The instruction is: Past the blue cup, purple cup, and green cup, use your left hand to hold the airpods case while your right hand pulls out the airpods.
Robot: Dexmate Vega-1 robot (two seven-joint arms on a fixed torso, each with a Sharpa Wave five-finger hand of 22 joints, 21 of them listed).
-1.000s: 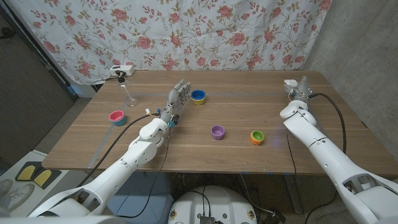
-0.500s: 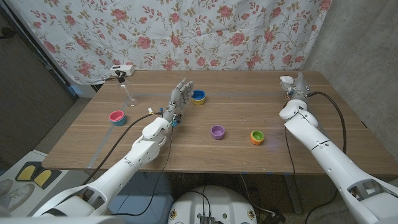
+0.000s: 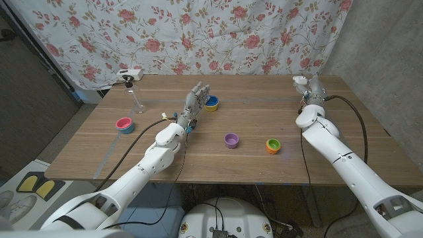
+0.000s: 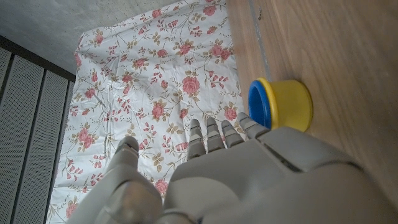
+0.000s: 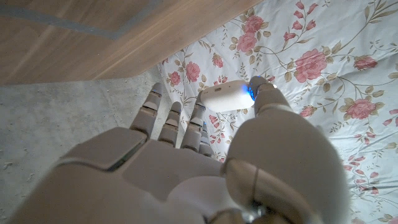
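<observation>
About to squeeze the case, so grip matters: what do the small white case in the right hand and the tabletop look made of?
The small white rounded case, pinched in the right hand, looks like smooth glossy plastic: even white, soft sheen. The brown table looks like matte wood or wood-look laminate, with visible grain lines; which one, I cannot tell.

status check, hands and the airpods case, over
Left hand open, fingers up beside blue cup. Right hand pinching airpods case above far table edge. Nothing in the way.
</observation>
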